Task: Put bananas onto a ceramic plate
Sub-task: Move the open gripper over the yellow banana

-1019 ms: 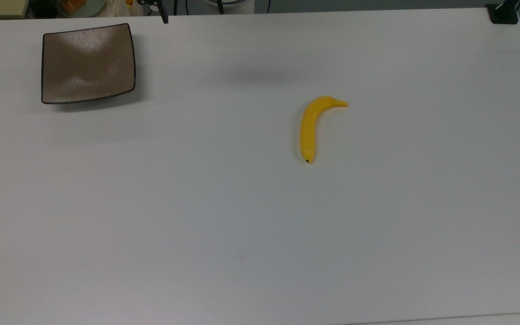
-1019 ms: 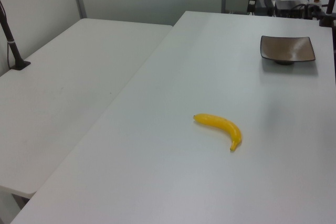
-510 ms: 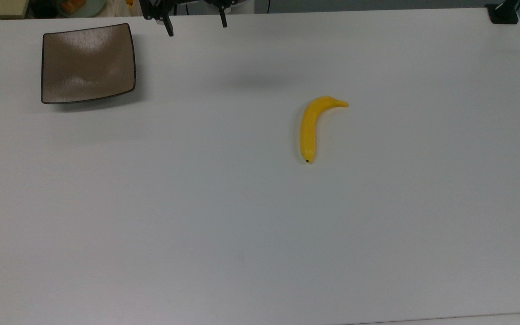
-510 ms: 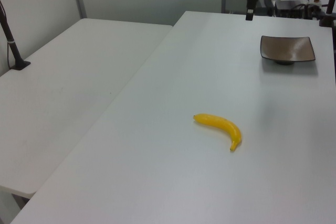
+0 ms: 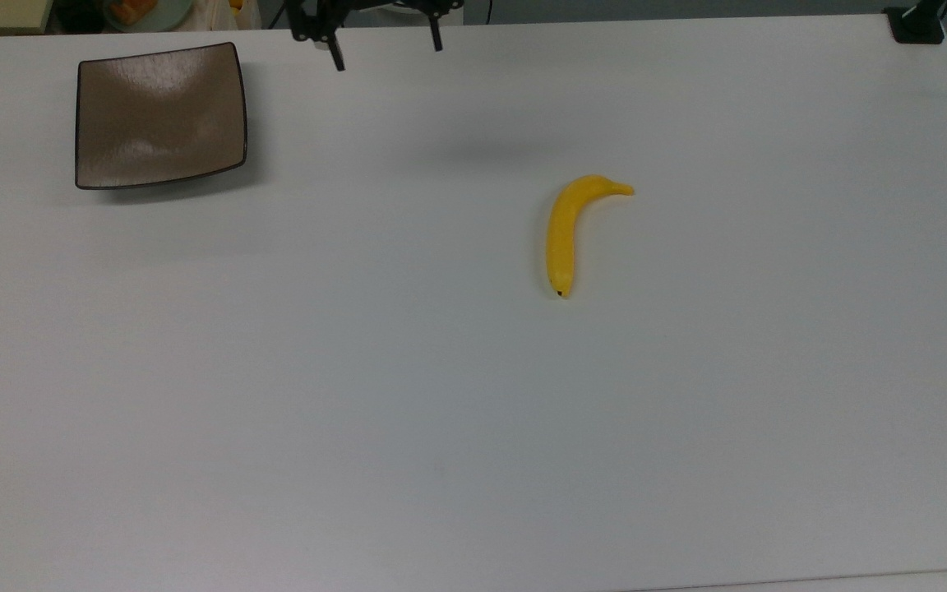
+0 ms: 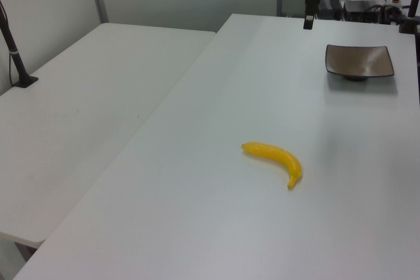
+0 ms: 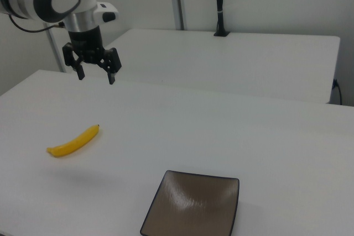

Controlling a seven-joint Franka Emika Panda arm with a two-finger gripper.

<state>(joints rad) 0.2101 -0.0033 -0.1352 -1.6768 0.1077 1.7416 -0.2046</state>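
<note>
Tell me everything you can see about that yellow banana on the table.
The banana is bright yellow, smooth and plastic-looking, gently curved, with a short stem at one end and a small dark tip at the other. It lies flat on the white table, alone. In the top view the stem points toward the top view's right and the dark tip toward the bottom. Nothing touches it; the brown plate sits well apart, and the gripper hangs open above the table.

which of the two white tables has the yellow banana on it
The nearer, larger white table, which also bears the square brown ceramic plate. The curved yellow banana lies flat on it; the adjoining white table bears neither.
</note>
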